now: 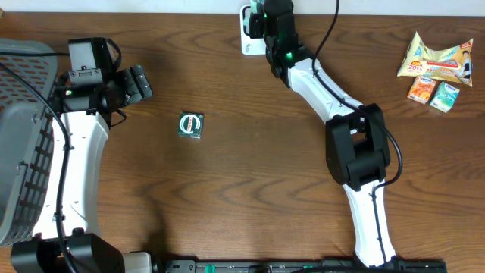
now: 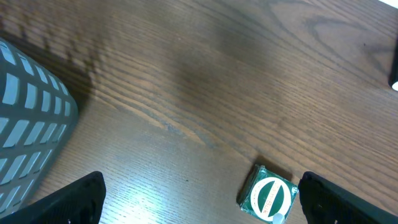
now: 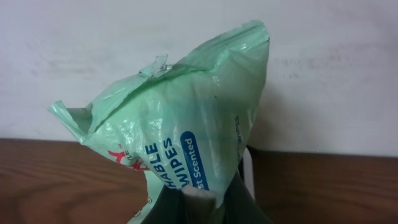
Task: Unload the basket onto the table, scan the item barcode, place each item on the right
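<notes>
My right gripper [image 3: 200, 208] is shut on a pale green pack of wipes [image 3: 180, 118], pinching its lower edge so the pack stands up in front of a white wall. From overhead, the right gripper [image 1: 261, 23] is at the table's far edge, over a white scanner stand [image 1: 247, 44]. A white strip of that stand [image 3: 247, 171] shows behind the pack. No barcode shows on the pack. My left gripper [image 2: 200, 190] hangs open above the table. A small green square packet [image 2: 268, 198] lies just inside its right finger [image 2: 348, 202], untouched.
A grey mesh basket [image 1: 23, 152] stands at the table's left edge, and its corner [image 2: 31, 118] shows in the left wrist view. Several snack packs [image 1: 438, 64] lie at the far right. The small green packet [image 1: 190, 125] lies to the right of the left gripper [image 1: 140, 82].
</notes>
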